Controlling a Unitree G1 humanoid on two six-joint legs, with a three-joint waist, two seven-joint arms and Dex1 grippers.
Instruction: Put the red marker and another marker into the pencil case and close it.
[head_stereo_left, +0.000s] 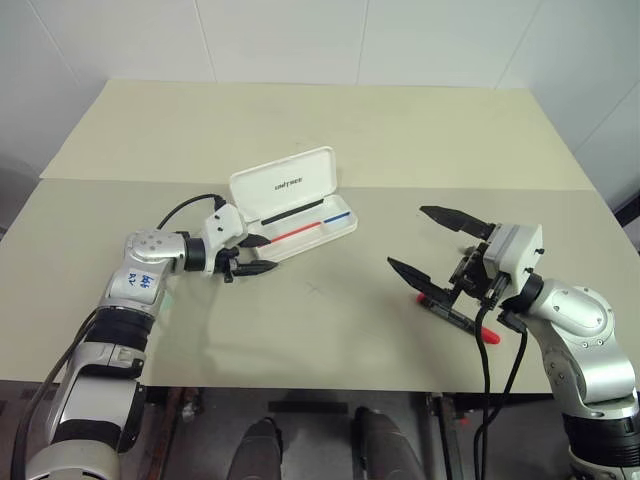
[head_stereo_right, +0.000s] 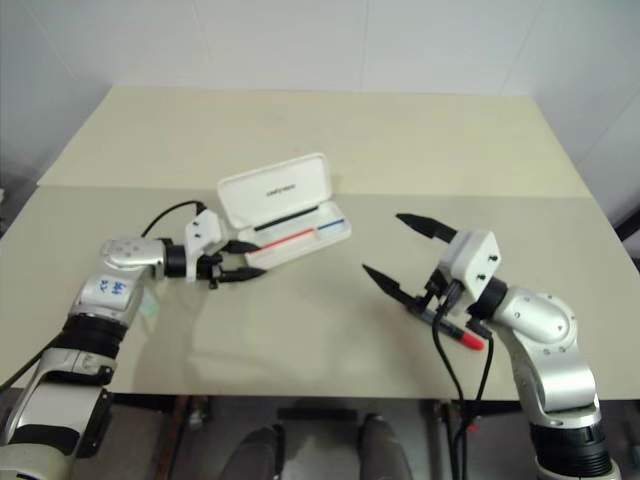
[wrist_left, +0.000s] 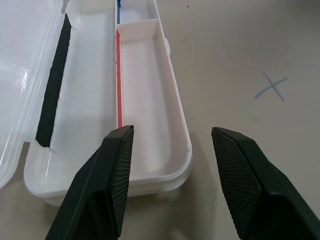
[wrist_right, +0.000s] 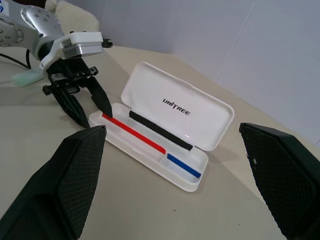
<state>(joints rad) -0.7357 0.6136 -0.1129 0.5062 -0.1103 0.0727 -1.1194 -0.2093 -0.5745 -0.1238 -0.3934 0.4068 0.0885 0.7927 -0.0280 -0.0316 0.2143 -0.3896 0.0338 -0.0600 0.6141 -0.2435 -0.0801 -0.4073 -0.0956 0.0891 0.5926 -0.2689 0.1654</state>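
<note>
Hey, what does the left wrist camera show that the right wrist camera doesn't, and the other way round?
Left wrist view: a blue cross drawn on the table. Right wrist view: the UNITREE lettering on the lid, framed by the open right gripper. Both: the open pencil case and the open, empty left gripper.

A pale beige desk (head_stereo_left: 330, 130) fills most of the scene, its top matte and evenly lit. A straight seam (head_stereo_left: 140, 181) runs across it from side to side, dividing a far section from a near one. A small blue cross (wrist_left: 271, 86) is drawn on the near section. Behind the desk's far edge stands a white wall (head_stereo_left: 300, 40) of large panels with thin joints. Below the near edge, dark floor (head_stereo_left: 320, 420) shows.
</note>
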